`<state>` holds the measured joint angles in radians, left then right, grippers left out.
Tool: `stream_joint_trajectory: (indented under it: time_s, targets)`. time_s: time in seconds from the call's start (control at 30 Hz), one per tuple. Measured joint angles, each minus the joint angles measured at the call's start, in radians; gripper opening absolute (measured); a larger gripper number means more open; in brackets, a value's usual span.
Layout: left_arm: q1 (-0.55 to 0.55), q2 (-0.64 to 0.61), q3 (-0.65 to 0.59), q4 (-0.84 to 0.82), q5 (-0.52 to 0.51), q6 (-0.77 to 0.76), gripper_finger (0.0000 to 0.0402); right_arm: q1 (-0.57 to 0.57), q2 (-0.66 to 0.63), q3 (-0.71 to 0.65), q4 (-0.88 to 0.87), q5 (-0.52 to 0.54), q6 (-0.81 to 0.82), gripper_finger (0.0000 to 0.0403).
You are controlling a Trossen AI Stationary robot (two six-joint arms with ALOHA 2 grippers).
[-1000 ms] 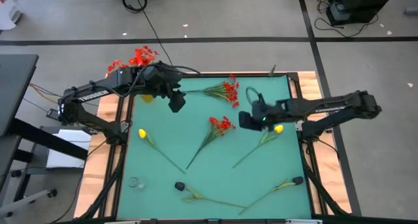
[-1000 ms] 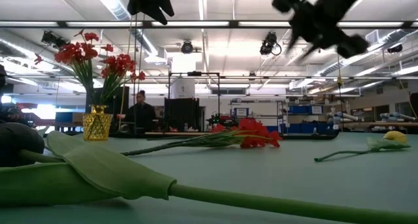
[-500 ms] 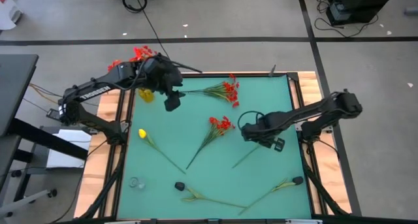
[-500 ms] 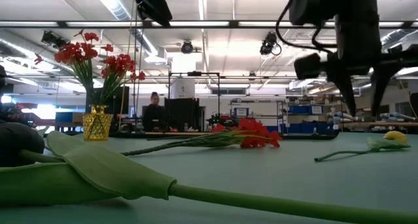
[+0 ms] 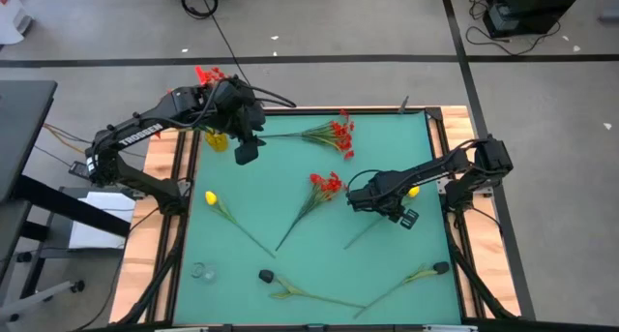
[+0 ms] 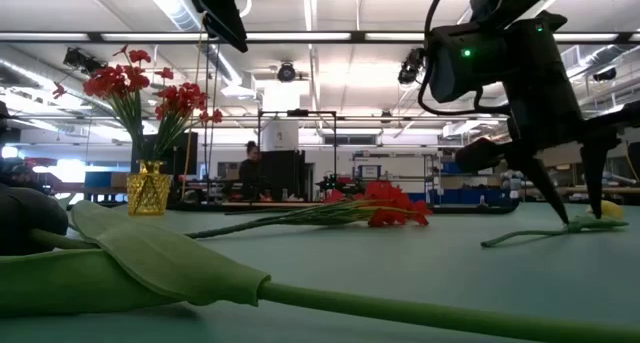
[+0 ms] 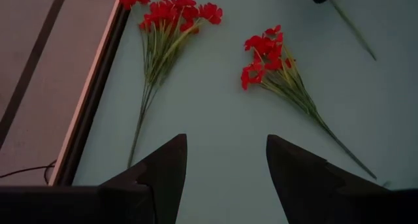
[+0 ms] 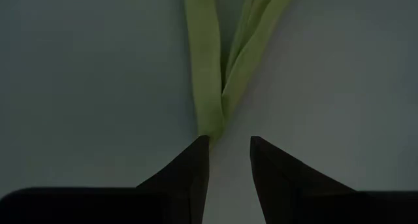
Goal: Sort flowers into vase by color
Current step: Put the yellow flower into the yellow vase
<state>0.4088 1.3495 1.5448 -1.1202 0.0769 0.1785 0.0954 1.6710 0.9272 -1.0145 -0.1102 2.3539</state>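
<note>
High view: the right end effector [image 5: 404, 217] stands low over the green worktop [image 5: 290, 274], fingers parted astride the yellow tulip's stem [image 8: 209, 87], not gripping. The left end effector [image 5: 246, 154] hovers released beside the yellow vase [image 5: 217, 141] of red sprays.

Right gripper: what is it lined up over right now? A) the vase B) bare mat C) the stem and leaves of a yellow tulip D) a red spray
C: the right gripper hangs low with its fingers open on either side of the green stem and leaves of the yellow tulip; the red sprays and the vase are elsewhere.
</note>
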Motion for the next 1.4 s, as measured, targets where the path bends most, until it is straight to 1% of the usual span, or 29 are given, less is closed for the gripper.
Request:
stream_joint_trajectory:
  time_s: [0.07,0.17,0.23,0.43,0.57,0.63,0.73,0.8,0.83,0.87,0.97,1.07,1.23,1.4]
  targets:
    - [0.000,0.000,0.000,-0.006,0.000,0.000,0.0215,-0.004,-0.002,0.000,0.008,0.013,0.000,0.0122]
    - [0.003,0.000,0.000,-0.008,0.000,0.015,0.0215,-0.009,-0.002,-0.002,-0.030,0.029,0.000,0.0122]
    - [0.004,0.000,0.000,-0.007,0.000,0.019,0.0215,-0.016,-0.003,-0.024,-0.028,0.034,0.000,0.0122]
    - [0.005,0.000,0.000,-0.007,0.000,0.020,0.0215,-0.035,-0.009,-0.103,0.061,0.043,-0.001,0.0122]
    - [0.005,0.000,0.000,-0.007,0.000,0.020,0.0215,-0.032,-0.009,-0.114,0.065,0.086,-0.039,0.0118]
    - [0.005,0.000,0.000,-0.007,0.000,0.020,0.0215,-0.032,-0.011,-0.114,0.060,0.096,-0.068,0.0105]
    - [0.005,0.000,0.000,-0.004,0.000,0.020,0.0215,-0.021,-0.016,-0.112,0.062,0.131,-0.088,0.0063]
    - [0.005,0.000,0.000,0.008,0.000,0.019,0.0215,-0.007,-0.020,-0.106,0.056,0.168,-0.092,0.0028]
    - [0.005,0.000,0.000,0.015,0.000,0.015,0.0215,-0.001,-0.023,-0.103,0.055,0.185,-0.094,0.0017]
    - [0.005,0.000,0.000,0.019,0.000,0.005,0.0214,0.006,-0.025,-0.100,0.049,0.205,-0.097,0.0014]
    - [0.005,0.000,0.000,0.040,0.000,-0.041,0.0208,0.014,-0.027,-0.084,0.039,0.271,-0.102,0.0022]
    - [0.005,0.000,0.000,0.044,0.000,-0.100,0.0198,0.025,-0.039,-0.043,0.042,0.327,-0.143,0.0018]
    - [0.005,0.000,0.000,0.080,0.001,-0.194,0.0182,0.027,-0.068,0.055,0.035,0.480,-0.290,0.0007]
    - [0.005,0.000,0.000,0.133,0.001,-0.269,0.0181,-0.001,-0.117,0.159,0.035,0.639,-0.555,0.0008]
